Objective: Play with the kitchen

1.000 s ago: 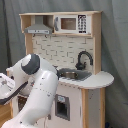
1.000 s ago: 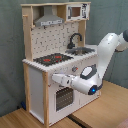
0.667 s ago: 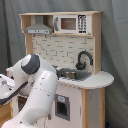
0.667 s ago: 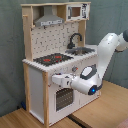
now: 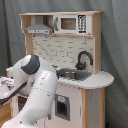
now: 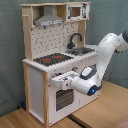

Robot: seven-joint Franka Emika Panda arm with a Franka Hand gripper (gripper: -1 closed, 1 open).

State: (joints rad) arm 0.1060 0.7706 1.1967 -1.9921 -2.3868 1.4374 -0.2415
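The kitchen (image 5: 75,47) (image 6: 47,45) is a tall white and light-wood toy, seen in both exterior views. It has a black-red stovetop (image 6: 50,59), a grey sink (image 6: 83,50) (image 5: 73,75) and a black faucet (image 6: 75,39) (image 5: 84,57). In the second exterior view my gripper (image 6: 56,79) sits against the kitchen's front, just above the oven door (image 6: 62,98) and below the counter edge. In the first exterior view my white arm (image 5: 37,85) hides the stovetop and the kitchen's left front, and the gripper (image 5: 6,82) shows only at the picture's left edge.
The kitchen stands on a wooden surface (image 6: 102,112) in front of a grey curtain (image 6: 10,50). Its upper shelf holds a toy microwave (image 5: 70,23) and a grey hood (image 5: 38,29). A rounded counter end (image 5: 102,79) juts out beside the sink.
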